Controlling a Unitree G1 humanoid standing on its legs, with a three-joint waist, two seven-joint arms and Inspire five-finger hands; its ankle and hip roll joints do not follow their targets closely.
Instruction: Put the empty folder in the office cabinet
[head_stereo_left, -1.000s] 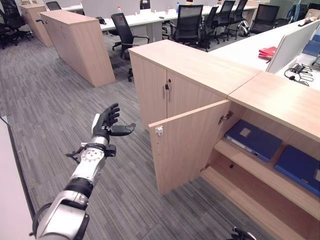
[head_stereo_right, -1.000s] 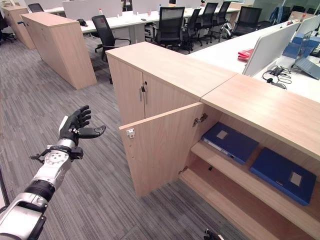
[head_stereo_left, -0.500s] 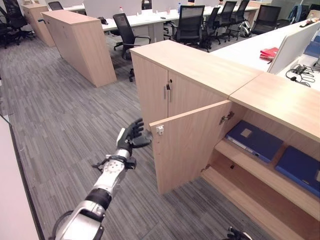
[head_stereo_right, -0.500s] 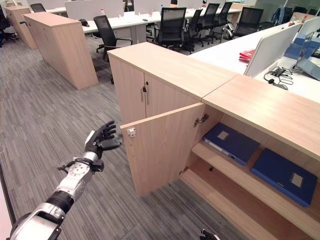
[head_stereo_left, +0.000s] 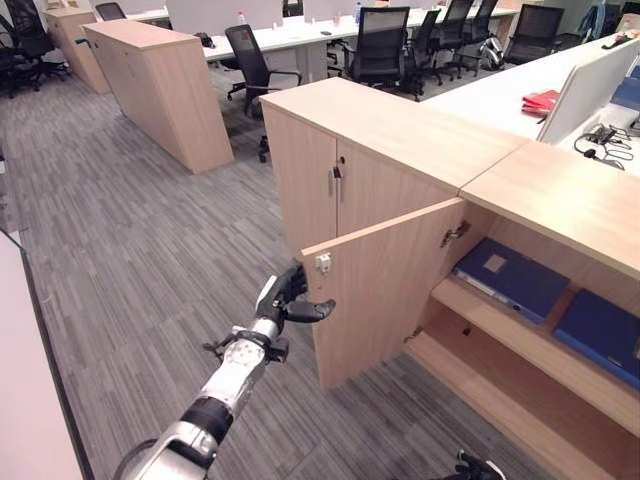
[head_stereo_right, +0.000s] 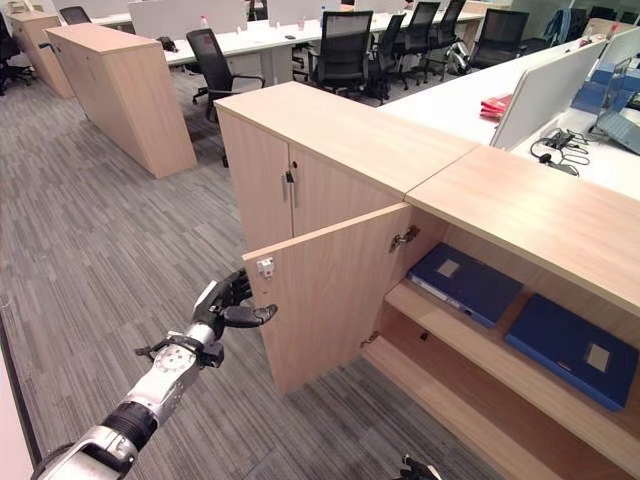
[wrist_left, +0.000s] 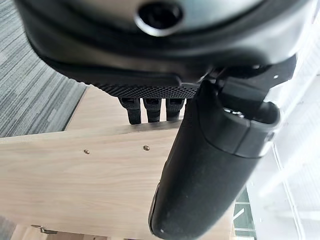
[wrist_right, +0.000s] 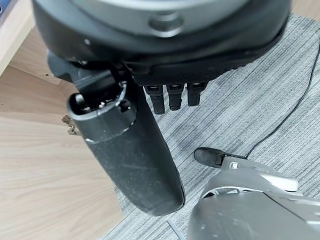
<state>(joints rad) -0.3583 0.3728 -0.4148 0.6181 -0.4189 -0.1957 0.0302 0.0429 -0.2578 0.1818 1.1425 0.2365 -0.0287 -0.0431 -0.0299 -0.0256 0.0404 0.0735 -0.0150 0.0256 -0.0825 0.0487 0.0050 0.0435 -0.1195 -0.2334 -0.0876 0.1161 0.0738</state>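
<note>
An open-plan office with grey striped carpet (head_stereo_left: 130, 250) is being shown, with a row of light wooden office cabinets (head_stereo_left: 390, 130) in the middle. The nearer cabinet's door (head_stereo_left: 375, 290) is standing ajar, swung outward toward the carpet, its free edge pointing to the robot's left. Two dark blue folders are being kept flat on the upper shelf (head_stereo_left: 520, 345) inside: the first folder (head_stereo_left: 508, 278) is lying with its long axis running diagonally back into the cabinet, and the second folder (head_stereo_left: 600, 335) is lying just beside it further right, similarly angled. Both are well apart from either hand.

The left hand (head_stereo_left: 290, 300) is being held at the door's free edge; its fingers (wrist_left: 150, 107) are stretched out straight against the edge, with the thumb (head_stereo_left: 318, 311) extended across the door's inner face. The right hand (wrist_right: 150, 150) is being held low over the carpet by the cabinet's base, its fingers relaxed and holding nothing.

Behind the cabinets, a white desk with a red folder (head_stereo_left: 537, 102) and black office chairs (head_stereo_left: 380, 50) are being seen, and another wooden cabinet (head_stereo_left: 160, 85) is standing further back to the left.
</note>
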